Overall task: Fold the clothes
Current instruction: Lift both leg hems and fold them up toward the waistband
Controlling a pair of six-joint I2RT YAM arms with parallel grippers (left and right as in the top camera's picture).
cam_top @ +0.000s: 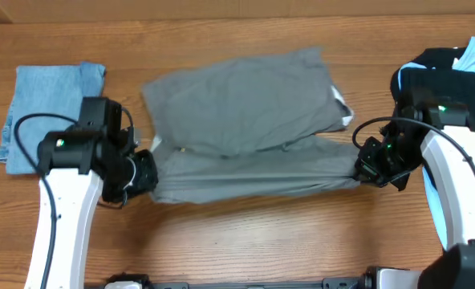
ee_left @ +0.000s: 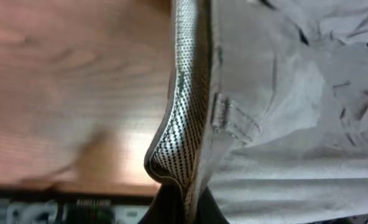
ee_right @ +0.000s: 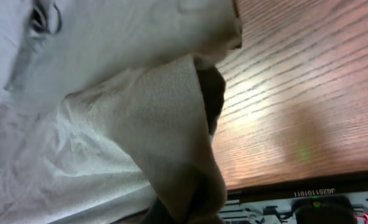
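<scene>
A large grey woven garment (cam_top: pixel 245 120) lies across the middle of the table, its near part stretched taut between my two grippers. My left gripper (cam_top: pixel 147 174) is shut on the garment's left end; in the left wrist view (ee_left: pixel 187 208) the fingers pinch a patterned inner band (ee_left: pixel 184 118) beside a stitched belt loop (ee_left: pixel 224 118). My right gripper (cam_top: pixel 366 170) is shut on the right end; in the right wrist view (ee_right: pixel 190 205) grey cloth (ee_right: pixel 109 124) wraps over the fingers and hides them.
A folded denim-blue garment (cam_top: pixel 49 112) lies at the far left. A heap of black and light blue clothes (cam_top: pixel 454 68) sits at the far right behind my right arm. Bare wood (cam_top: pixel 253 241) lies in front of the garment.
</scene>
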